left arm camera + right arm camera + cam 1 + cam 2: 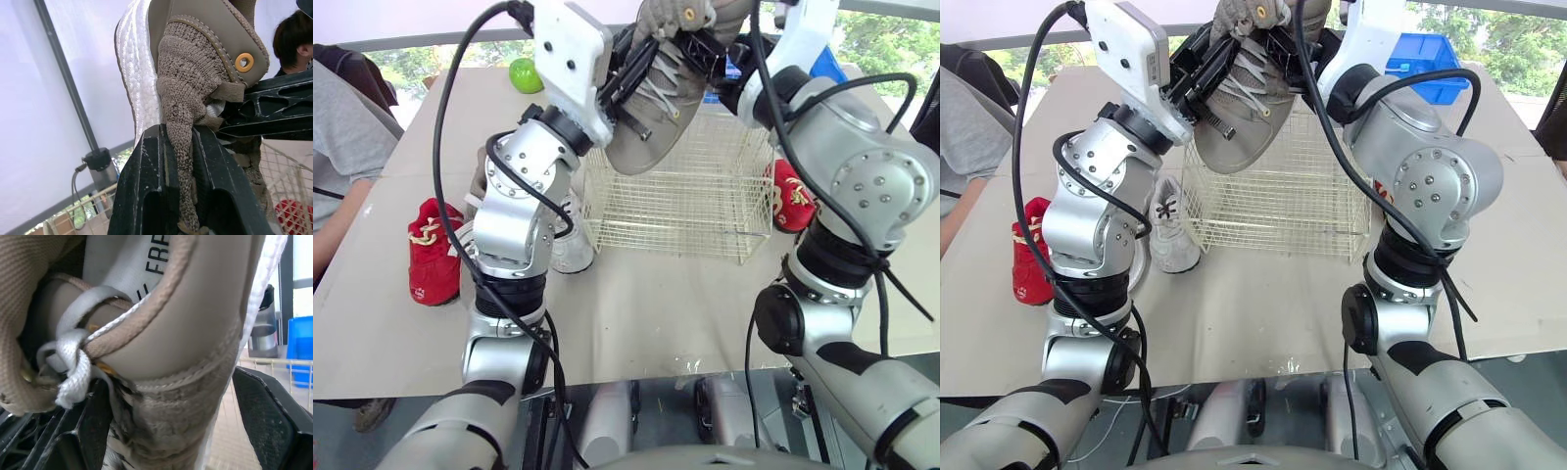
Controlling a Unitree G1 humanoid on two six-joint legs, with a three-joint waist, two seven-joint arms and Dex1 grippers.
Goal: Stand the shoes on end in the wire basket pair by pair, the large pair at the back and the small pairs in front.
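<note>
Large tan shoe was held in the air above the wire basket on its left side, long axis steep, toe down toward the basket, heel up, laces facing the robot. Left gripper was clamped on its knit collar. Right gripper sat at the heel end, grip can't be told. Red shoes and white shoe lay on the table

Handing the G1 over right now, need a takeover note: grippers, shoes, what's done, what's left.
Left gripper: shut on the large grey shoe at its collar.
Right gripper: closing on the same shoe.
The shoe is in the air over the wire basket, not in yet.
One red shoe lies left of the basket, another right of it, and a white shoe by its left wall.
Done: no shoe seen in the basket.
Left: all pairs, large at back.
</note>
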